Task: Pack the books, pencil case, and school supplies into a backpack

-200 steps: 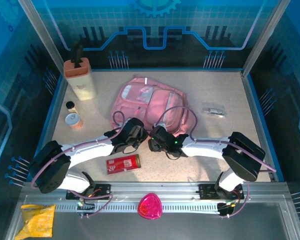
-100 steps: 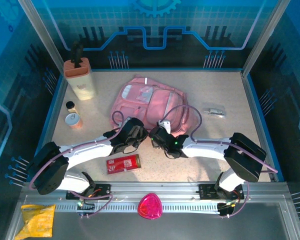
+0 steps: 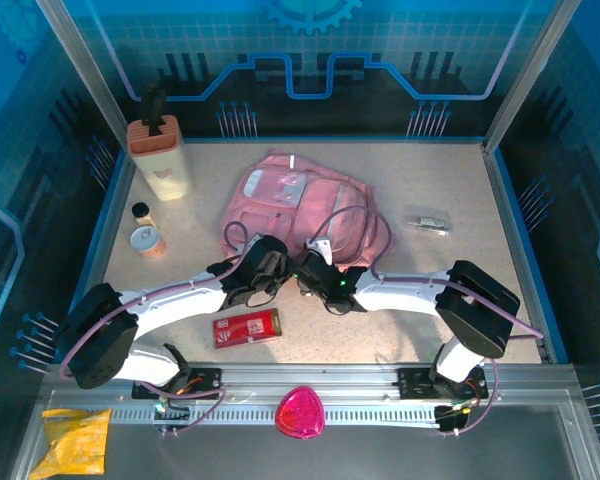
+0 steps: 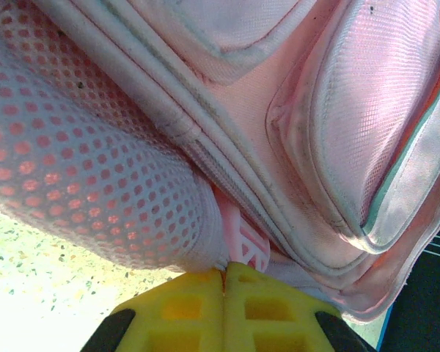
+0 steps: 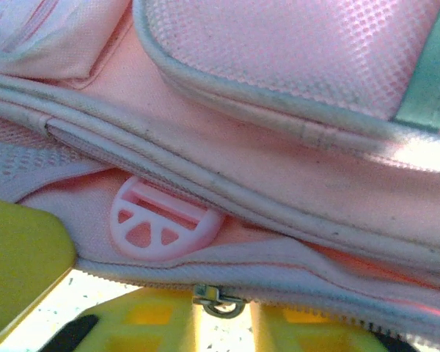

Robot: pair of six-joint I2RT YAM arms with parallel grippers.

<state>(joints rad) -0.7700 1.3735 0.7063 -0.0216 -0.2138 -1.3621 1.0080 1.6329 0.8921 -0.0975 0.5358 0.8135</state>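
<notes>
Speckled beige surface (image 3: 430, 290) lay inside blue walls, and the pink backpack (image 3: 280, 190) sat flat on it, just above the middle of the top view. I had both arms stretched low across the surface. My left arm (image 3: 170, 300) ran from the lower left toward the centre and my right arm (image 3: 410, 292) from the lower right, making a shallow V with the wrists almost meeting at the backpack's near edge. The left gripper (image 3: 272, 262) and the right gripper (image 3: 308, 268) sat just beside each other there, both against the pink fabric.

Through the left wrist camera the yellow fingers (image 4: 180, 308) were pressed flat together with no gap. Their tips were up against the backpack where a mesh panel (image 4: 95, 169) and a pink plastic tab (image 4: 243, 249) met. Whether they pinched anything I could not tell. Through the right wrist camera the fingers (image 5: 308, 326) stood narrowly apart, with a metal zip pull (image 5: 216, 301) in the gap and a round pink buckle (image 5: 161, 224) just above. I could not tell whether they clamped the pull.

The red pencil case (image 3: 246, 327) lay below the left gripper, apart from the backpack. The pale school supplies item (image 3: 427, 222) lay to the right of the backpack, near but clear of it.
</notes>
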